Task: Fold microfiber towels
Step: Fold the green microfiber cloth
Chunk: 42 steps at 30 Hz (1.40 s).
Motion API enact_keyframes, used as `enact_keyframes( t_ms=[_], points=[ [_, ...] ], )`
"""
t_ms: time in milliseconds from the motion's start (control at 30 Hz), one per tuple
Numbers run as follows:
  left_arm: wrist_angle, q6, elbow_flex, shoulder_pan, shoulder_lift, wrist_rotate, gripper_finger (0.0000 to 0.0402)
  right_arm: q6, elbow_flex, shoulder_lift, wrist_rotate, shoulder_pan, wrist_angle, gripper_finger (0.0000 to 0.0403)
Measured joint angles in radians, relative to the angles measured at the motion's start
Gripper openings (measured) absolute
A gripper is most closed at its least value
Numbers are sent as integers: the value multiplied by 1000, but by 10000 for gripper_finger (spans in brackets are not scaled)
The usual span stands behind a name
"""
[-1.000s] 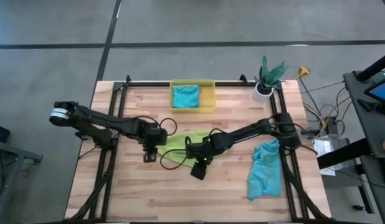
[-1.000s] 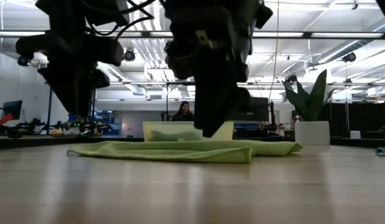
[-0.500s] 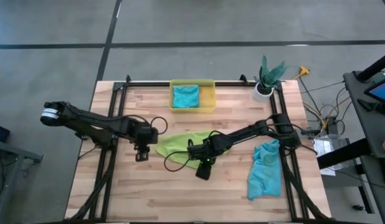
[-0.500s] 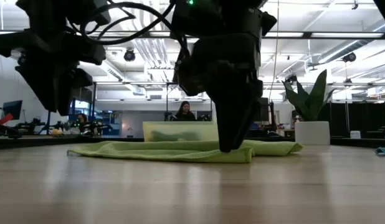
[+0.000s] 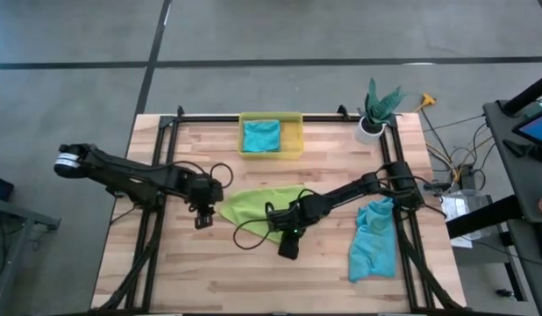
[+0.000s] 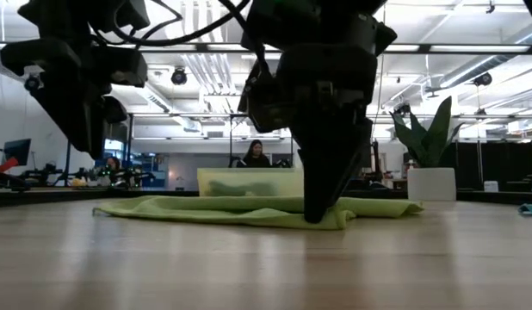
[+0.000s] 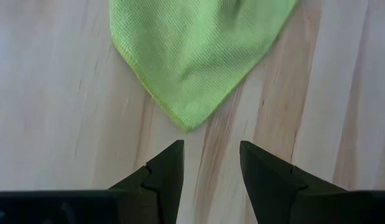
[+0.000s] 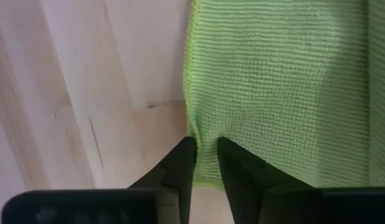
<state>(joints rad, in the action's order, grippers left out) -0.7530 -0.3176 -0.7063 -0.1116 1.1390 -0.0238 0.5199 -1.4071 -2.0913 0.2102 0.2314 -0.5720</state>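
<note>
The right gripper (image 5: 287, 240) is pinching the near edge of the lime green towel (image 5: 252, 206) at the table's middle; the left gripper (image 5: 203, 216) is hovering spread apart just off its left corner. A teal towel (image 5: 374, 240) is lying crumpled at the right, and another (image 5: 261, 135) is sitting in the yellow bin (image 5: 298, 149) at the far edge

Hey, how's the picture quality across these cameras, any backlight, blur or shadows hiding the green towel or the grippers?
Low view: bright ceiling lights behind leave both arms as dark silhouettes; the lime green towel stays readable. High view: even light, slightly soft. Left wrist view: the left gripper is open, towel corner clear. Right wrist view: crisp weave, the right gripper pinching the towel's edge.
</note>
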Motion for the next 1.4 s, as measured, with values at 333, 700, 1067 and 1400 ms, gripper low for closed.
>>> enact_keyframes(
  t_ms=[333, 700, 1067, 1400],
  points=[
    [23, 3, -3, 0, 17, -20, 141, 22, -49, 76, -64, 0, -27, 10],
    [140, 18, -109, 0, -79, -21, 141, 14, -115, 382, -342, -2, -174, 9],
    [206, -6, -167, -2, -187, -18, 141, -26, -117, 406, -345, -42, -277, 9],
    [538, -36, -163, -2, -36, -21, 141, -61, -126, 400, -338, -118, -173, 9]
  ],
)
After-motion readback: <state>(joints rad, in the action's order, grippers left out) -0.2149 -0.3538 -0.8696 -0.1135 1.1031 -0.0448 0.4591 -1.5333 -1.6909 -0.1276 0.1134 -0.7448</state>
